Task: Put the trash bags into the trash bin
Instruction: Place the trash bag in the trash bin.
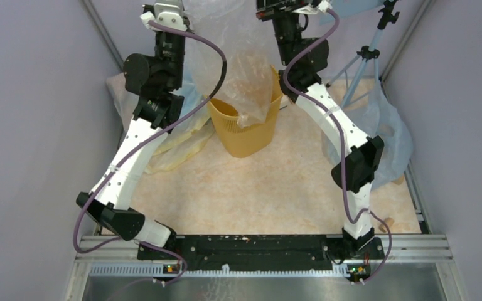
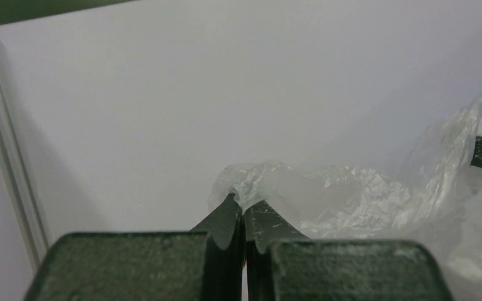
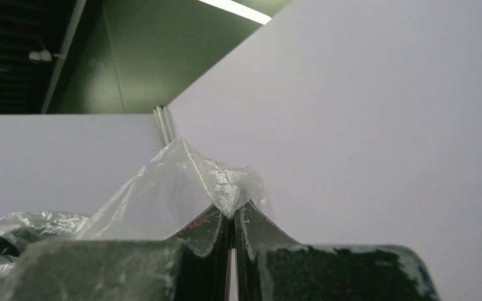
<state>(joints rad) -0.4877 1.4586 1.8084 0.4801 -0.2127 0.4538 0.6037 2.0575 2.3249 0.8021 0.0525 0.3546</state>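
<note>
Walls and worktop, top view: grey panels close in the pale, orange-mottled worktop (image 1: 257,188) in front of you.
Bin: the yellow bin (image 1: 246,135) stands upright near the far middle, between your two arms.
Bag: the clear bag (image 1: 251,75) hangs stretched above the bin from both raised wrists. Its lower end reaches the bin's mouth, but you cannot tell whether it lies inside or over the rim.
Left arm (image 1: 132,150): it reaches up and away from you on the left, with its wrist at the top edge.
Right arm (image 1: 342,125): it does the same on the right.
Other things: a bluish sack (image 1: 386,128) lies at the right, a pale crumpled sheet (image 1: 176,141) lies under your left arm, and a tripod (image 1: 367,56) stands at the far right.
Left wrist view, left jaws: they are pressed together, pinching a wrinkled fold of the bag (image 2: 326,194) at their tips. The film trails off to the right against a plain grey wall (image 2: 226,94).
Right wrist view, right jaws: they are pressed together on a peak of the bag (image 3: 169,182). The film slopes down to the left, with grey wall behind it.
</note>
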